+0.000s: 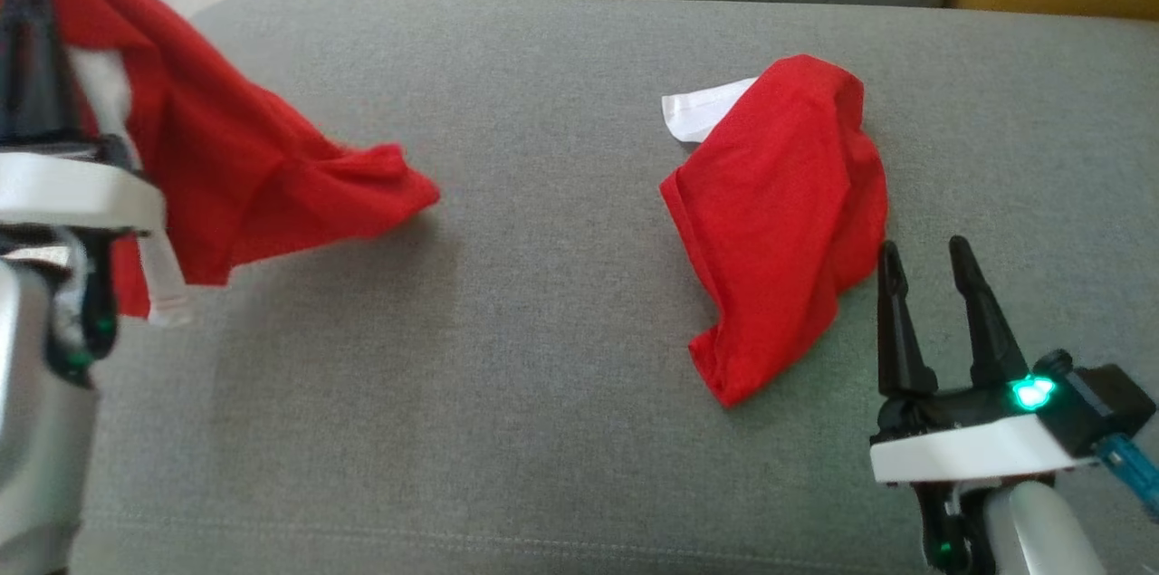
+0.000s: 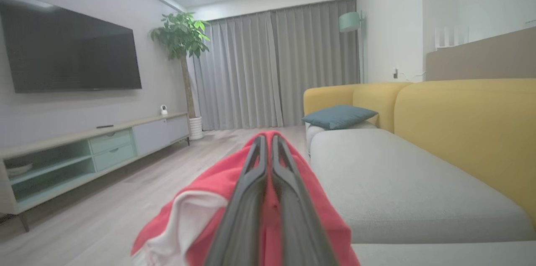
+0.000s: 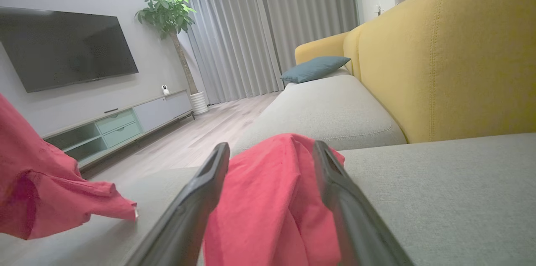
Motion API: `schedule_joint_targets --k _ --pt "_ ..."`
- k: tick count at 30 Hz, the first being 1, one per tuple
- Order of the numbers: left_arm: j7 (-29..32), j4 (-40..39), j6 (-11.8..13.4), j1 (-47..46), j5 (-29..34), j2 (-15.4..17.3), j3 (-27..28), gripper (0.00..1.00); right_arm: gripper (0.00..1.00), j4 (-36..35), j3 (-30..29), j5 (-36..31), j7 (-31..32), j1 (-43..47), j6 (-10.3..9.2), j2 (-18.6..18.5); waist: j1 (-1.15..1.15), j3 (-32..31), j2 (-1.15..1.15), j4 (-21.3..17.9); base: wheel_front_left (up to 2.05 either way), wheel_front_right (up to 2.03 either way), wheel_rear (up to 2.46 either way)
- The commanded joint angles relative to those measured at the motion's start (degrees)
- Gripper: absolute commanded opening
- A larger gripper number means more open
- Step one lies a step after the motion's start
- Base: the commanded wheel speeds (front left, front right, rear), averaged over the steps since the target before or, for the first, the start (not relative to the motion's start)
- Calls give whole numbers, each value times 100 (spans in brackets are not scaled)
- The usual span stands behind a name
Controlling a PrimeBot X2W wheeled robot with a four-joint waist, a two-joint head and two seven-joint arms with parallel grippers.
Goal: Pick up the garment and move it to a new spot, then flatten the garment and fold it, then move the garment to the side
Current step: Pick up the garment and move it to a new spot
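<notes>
Head view: the left end effector (image 1: 32, 4) is clenched on a red fabric garment with a white lining (image 1: 244, 167). The cloth hangs from its fingers and trails out to its right over the grey woven sofa seat (image 1: 543, 358); whether the far tip touches the seat I cannot tell. The right end effector (image 1: 925, 251) stands released, its fingertips just beside the near right edge of a second crumpled red cloth garment (image 1: 788, 204) lying on the seat.

Left wrist view: the two dark fingers press together with red cloth pinched between them, and the garment drapes off both sides below, the white lining to their left.

Right wrist view: the fingers are spread wide, and the second garment lies between and just ahead of them. The held garment hangs well off to their left
</notes>
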Motion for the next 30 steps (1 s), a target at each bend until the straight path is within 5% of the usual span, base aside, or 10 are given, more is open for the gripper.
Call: schedule_joint_targets --k 1,10,24,25,26,30 --pt "51 -329 87 -168 99 376 343 0 100 -181 153 15 -61 -104 -4 -32 0 -7 0 3 0 0 0" --pt "597 356 110 267 300 500 -8 0 100 -222 254 -106 -61 -210 -4 -32 0 214 0 -289 0 0 0" --pt "325 2539 -385 138 -37 -530 -615 0 100 -318 146 -226 -61 -400 -4 -32 0 739 0 -624 0 0 0" --pt "296 2679 -419 108 -28 -590 -669 29 100 -315 138 -230 -61 -409 -4 -32 0 746 0 -617 0 0 0" --pt "248 2798 -455 73 -8 -641 -724 100 100 -311 131 -233 -61 -420 -4 -32 0 750 0 -607 0 0 0" --pt "-11 3085 -510 -94 2 -801 -786 100 100 -286 106 -239 -61 -455 -4 -32 0 696 0 -527 0 0 0"
